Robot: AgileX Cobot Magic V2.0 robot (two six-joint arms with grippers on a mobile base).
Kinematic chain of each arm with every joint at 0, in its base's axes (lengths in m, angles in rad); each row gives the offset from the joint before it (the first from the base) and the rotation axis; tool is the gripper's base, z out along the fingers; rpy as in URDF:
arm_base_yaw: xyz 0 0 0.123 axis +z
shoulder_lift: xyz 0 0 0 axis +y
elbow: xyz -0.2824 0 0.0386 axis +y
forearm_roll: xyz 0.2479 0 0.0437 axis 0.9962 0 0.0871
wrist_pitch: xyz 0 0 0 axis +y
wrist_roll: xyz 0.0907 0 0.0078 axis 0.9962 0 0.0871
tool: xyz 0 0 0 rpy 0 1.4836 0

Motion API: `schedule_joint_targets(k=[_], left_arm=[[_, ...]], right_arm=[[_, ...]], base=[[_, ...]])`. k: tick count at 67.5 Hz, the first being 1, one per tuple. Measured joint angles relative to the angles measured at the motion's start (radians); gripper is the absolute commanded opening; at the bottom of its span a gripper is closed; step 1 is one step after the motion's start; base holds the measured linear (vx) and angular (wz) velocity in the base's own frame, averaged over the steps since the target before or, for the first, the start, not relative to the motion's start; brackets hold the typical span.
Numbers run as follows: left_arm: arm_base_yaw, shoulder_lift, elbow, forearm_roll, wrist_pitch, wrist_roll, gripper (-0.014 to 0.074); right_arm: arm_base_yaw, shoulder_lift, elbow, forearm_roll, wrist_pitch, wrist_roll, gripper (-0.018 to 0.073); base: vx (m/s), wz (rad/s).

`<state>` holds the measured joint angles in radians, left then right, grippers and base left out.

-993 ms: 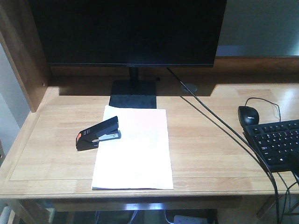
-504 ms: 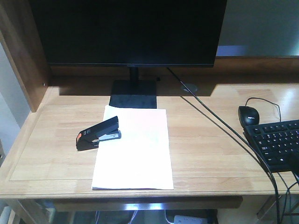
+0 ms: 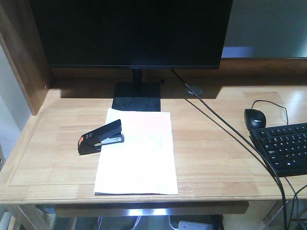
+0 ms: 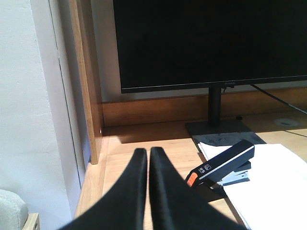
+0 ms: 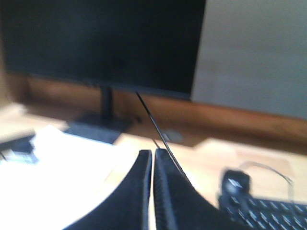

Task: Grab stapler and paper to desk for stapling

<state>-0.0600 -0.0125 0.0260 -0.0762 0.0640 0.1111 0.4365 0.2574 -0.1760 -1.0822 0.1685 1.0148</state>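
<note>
The black stapler [image 3: 100,136] with its orange rear tab lies on the left edge of the white paper [image 3: 139,153] on the light-wood desk [image 3: 216,158]. Neither gripper shows in the front view. In the left wrist view my left gripper [image 4: 147,152] is shut and empty, left of and short of the stapler [image 4: 221,164] and the paper [image 4: 268,187]. In the blurred right wrist view my right gripper [image 5: 153,153] is shut and empty, with the paper [image 5: 62,177] to its left and the stapler [image 5: 19,146] at the far left.
A black monitor [image 3: 132,31] on its stand [image 3: 136,93] stands behind the paper. A cable [image 3: 230,132] runs across the desk to the right. A black mouse [image 3: 254,117] and keyboard [image 3: 285,148] lie at the right edge. A dark-wood side panel [image 3: 21,57] closes the left.
The front view has not shifted. The stapler and paper have not moved.
</note>
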Motion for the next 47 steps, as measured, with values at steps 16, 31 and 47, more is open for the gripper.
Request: schedule_joint_targets(k=[16,31,47], left_arm=[[0.000,0.000,0.000,0.000,0.000,0.000,-0.0006],[0.000,0.000,0.000,0.000,0.000,0.000,-0.0006],[0.000,0.000,0.000,0.000,0.000,0.000,-0.0006]], right_arm=[[-0.132,0.000,0.000,0.583,0.021,-0.619,-0.0009],[-0.353,0.000,0.000,0.934,-0.048,-0.896,-0.0009],[-0.377,0.000,0.012,0.953,-0.068,-0.916,-0.0009]], base=[[0.00,0.00],[0.00,0.00],[0.00,0.00]])
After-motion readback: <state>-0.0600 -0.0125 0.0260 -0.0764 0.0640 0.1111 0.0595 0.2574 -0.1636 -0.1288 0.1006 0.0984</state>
